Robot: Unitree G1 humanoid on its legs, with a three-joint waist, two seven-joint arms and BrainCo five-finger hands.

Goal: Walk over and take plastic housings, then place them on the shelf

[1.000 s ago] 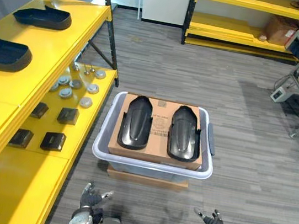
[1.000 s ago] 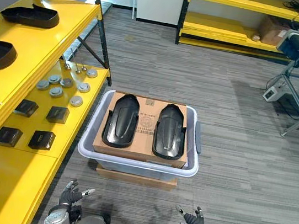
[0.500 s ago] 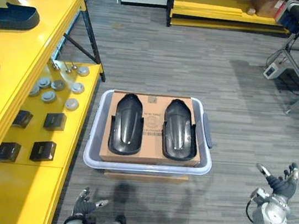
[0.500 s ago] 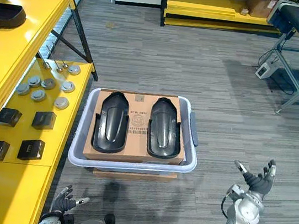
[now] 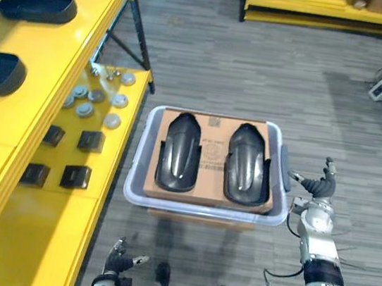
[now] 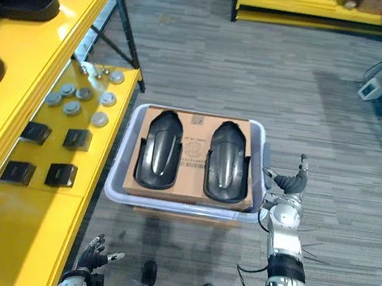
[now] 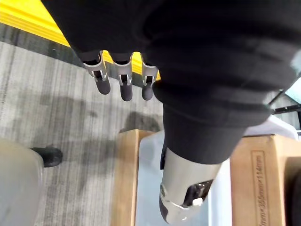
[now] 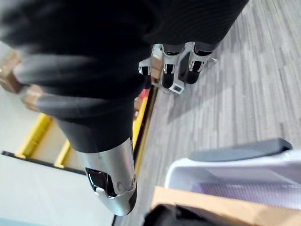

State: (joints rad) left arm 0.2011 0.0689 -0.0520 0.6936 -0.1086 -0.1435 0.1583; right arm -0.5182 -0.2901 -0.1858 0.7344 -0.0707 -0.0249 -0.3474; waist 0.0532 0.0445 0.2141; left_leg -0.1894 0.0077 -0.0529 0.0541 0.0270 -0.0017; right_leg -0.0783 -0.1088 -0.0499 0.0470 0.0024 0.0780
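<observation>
Left eye view: two black plastic housings (image 5: 177, 152) lie side by side on cardboard (image 5: 213, 146) in a pale tote (image 5: 203, 210), untouched. Two more housings (image 5: 38, 6) sit on the yellow shelf (image 5: 61, 54), far left.

Right eye view: the right hand (image 6: 288, 184) hovers just right of the tote, spread and empty. The left hand (image 6: 93, 256) hangs near and low.

Left wrist view: its fingers (image 7: 123, 87) are loose, holding nothing.

Right wrist view: straight fingers near the tote's rim. To me, pickup hasn't begun.

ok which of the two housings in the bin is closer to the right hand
The right housing, lying on the cardboard at the side of the bin where the open right hand hovers. The left housing lies beyond it.
</observation>
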